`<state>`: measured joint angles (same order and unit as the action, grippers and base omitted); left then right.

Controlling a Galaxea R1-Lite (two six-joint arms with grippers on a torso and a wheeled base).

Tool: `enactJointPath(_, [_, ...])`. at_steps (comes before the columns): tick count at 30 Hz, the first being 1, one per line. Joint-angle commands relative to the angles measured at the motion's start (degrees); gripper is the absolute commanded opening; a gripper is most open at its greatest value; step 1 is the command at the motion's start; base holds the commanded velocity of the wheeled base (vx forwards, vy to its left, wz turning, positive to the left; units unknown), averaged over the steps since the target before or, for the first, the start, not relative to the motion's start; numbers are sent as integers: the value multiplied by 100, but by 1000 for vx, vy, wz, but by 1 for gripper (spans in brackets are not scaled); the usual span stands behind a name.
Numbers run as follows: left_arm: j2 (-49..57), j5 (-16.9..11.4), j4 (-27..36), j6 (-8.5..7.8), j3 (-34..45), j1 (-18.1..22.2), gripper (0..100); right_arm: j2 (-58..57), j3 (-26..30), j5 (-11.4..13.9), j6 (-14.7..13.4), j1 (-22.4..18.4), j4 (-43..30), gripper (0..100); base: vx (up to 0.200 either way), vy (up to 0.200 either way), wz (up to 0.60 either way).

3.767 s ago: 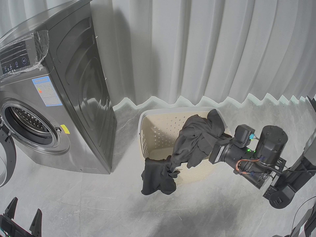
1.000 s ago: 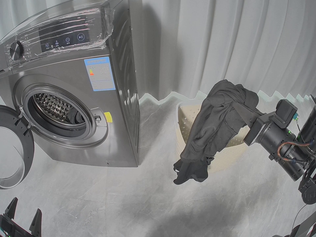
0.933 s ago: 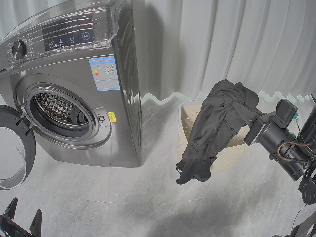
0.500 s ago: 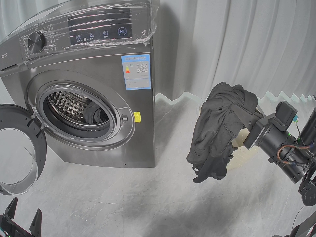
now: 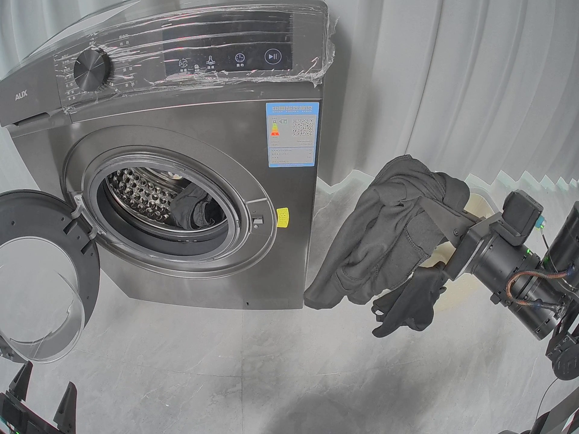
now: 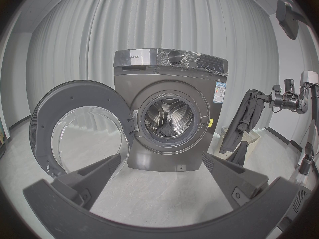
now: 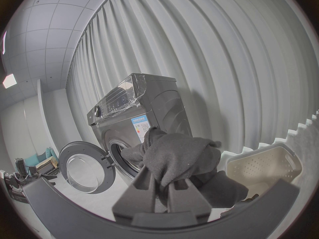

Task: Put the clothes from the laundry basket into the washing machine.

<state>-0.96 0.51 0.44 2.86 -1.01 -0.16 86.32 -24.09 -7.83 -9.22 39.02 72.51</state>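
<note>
Closest in, low on the robot's left, left gripper: black fingers spread wide apart, nothing between them, hovering over the pale grey tiled floor and facing the machine's front.
Right gripper: held out in the air on the robot's right, jaws pressed together and pinching a fold of dark cloth.
Garment: dark grey, bulky fabric clothing, bunched over the right gripper's fingers and hanging down in long folds; its lowest ends dangled above the floor, touching nothing. It hung beside the machine's right front corner, outside the drum, and in front of the basket.
Laundry basket: cream perforated plastic basket, standing on the floor just behind and under the hanging garment, near the curtain; part of it was hidden by the cloth in the head view.
Washing machine: silver-grey front-loading metal washing machine, clear film wrapped over its control panel, standing on the floor to the robot's left of the basket.
Door: round dark-rimmed glass door, swung fully open toward the robot's left.
Drum: perforated steel drum, with a crumpled dark piece of clothing lying at its bottom.
Backdrop: white pleated curtain behind the machine and basket.
</note>
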Motion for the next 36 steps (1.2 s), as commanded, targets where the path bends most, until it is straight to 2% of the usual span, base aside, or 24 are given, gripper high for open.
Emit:
enactJointPath(1, [88,2,0,4,84,-2,100,16,1,-8,-1,0,0,0,-200,0,0])
enactJointPath(10, [88,2,0,4,84,-11,100,16,1,-8,-19,0,0,0,0,0,0])
enactJointPath(28, [88,2,0,4,84,-11,100,25,9,-26,-28,0,0,0,-200,200,0])
enactJointPath(36, [88,2,0,-5,84,-2,100,34,18,-17,-36,0,0,0,0,0,0])
